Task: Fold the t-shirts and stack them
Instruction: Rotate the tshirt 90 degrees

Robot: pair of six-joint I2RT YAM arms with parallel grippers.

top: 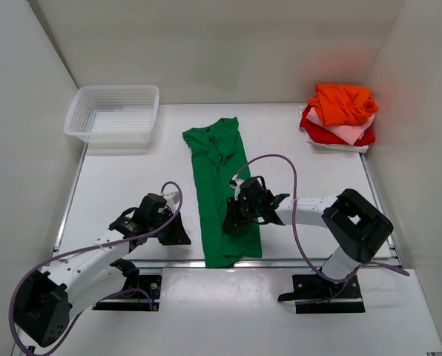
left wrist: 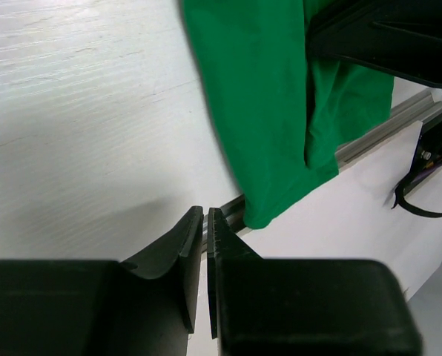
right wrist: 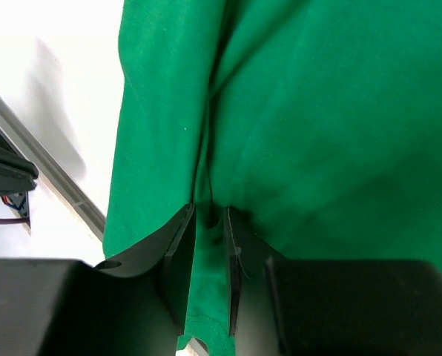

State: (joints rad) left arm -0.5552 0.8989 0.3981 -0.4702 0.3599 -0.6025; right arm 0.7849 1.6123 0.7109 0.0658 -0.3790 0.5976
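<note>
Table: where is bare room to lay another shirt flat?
Bare: table between basket and green shirt, beyond the left arm; also between green shirt and shirt stack, beyond the right arm. Crowded: the near edge around both arms.

A: Enclosure?
B: Plain white back wall (top: 221,44). White left wall (top: 21,148) and right wall (top: 421,148) close in both sides.
A: Surface?
B: White matte bench (top: 132,178), with faint streaks showing in the left wrist view. A metal rail (top: 169,262) runs along the near edge, and more run down the sides.
A: Light?
B: Even, with soft shadows.
</note>
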